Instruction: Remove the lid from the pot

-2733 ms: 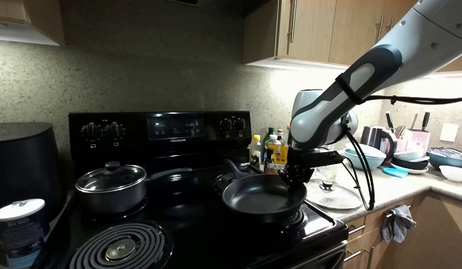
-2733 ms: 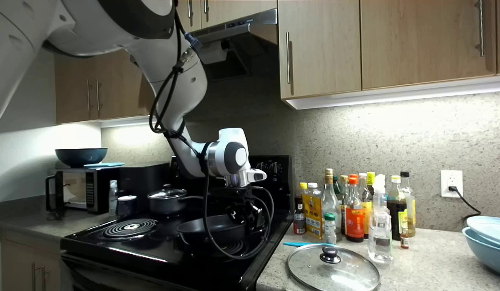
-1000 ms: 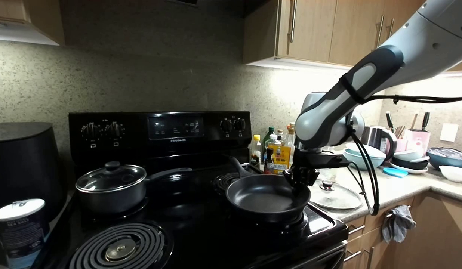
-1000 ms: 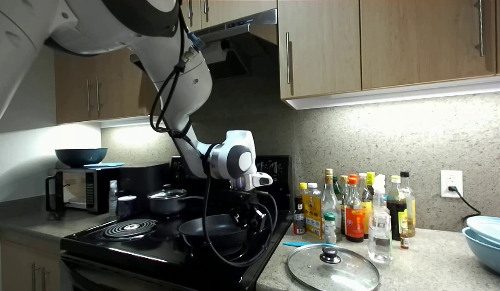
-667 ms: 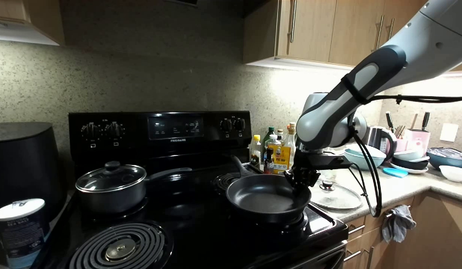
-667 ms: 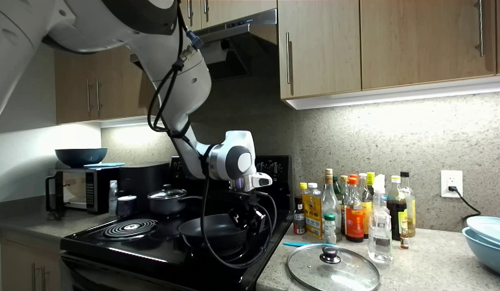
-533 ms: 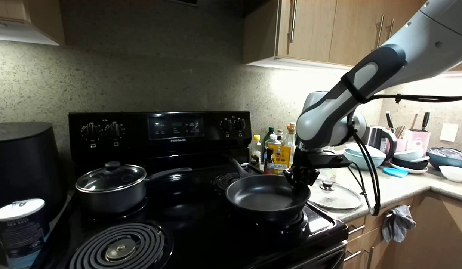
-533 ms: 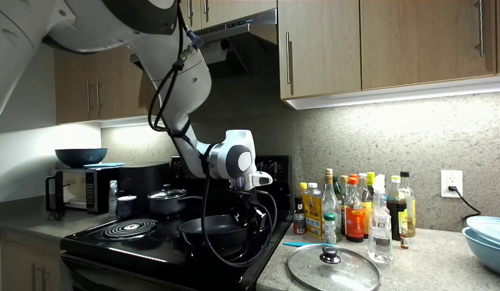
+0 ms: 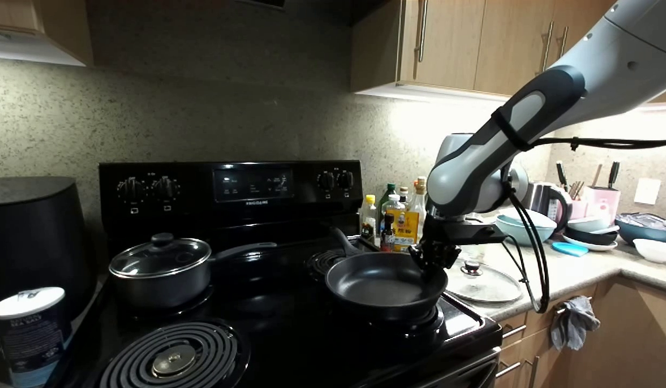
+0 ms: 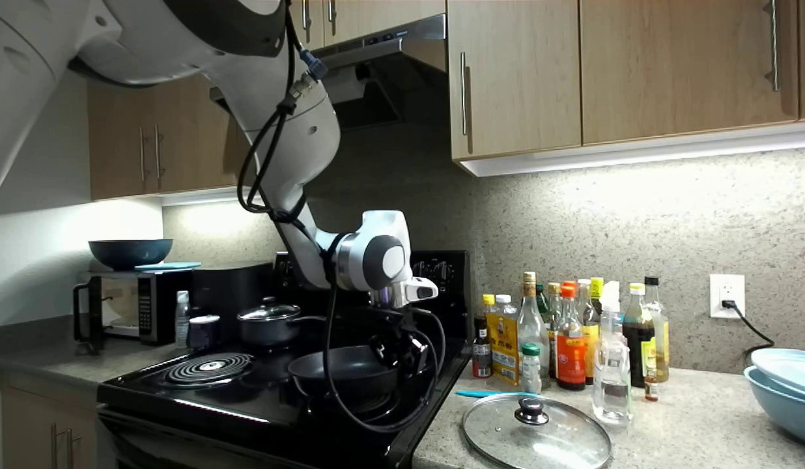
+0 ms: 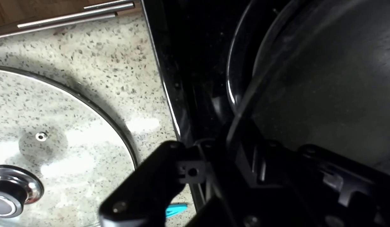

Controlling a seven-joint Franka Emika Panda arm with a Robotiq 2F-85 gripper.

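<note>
Where the lid (image 10: 539, 438) lies: rim down on the speckled counter (image 10: 702, 413), just beside the stove (image 9: 279, 334) and off the pan (image 9: 384, 280); round, clear glass, metal rim, dark knob uppermost.
Pan: one, dark, shallow, over the front right burner (image 9: 427, 322) as I face the stove; inner floor in plain sight, handle angled to the back.
Gripper (image 11: 237, 146): one, black, pointing down at the edge of the pan nearest the lid; in the wrist view the pan's rim runs down between the fingers (image 11: 195, 165); whether they press on it or stand loose, I cannot tell.
Arm (image 9: 473, 178): white and grey, extended over the stove in both exterior views.
Saucepan (image 9: 163, 288): one, grey, back left of the stove, under its own glass cover (image 9: 160, 258).
Bottles (image 10: 570, 358): mixed cluster, upright on the counter behind the lid; a clear spray bottle (image 10: 612, 384) among them.
Salt canister (image 9: 31, 342): white-topped, lettered SEA SALT, left of the stove.
Cloth (image 9: 575, 323): grey, hanging below the counter edge.
</note>
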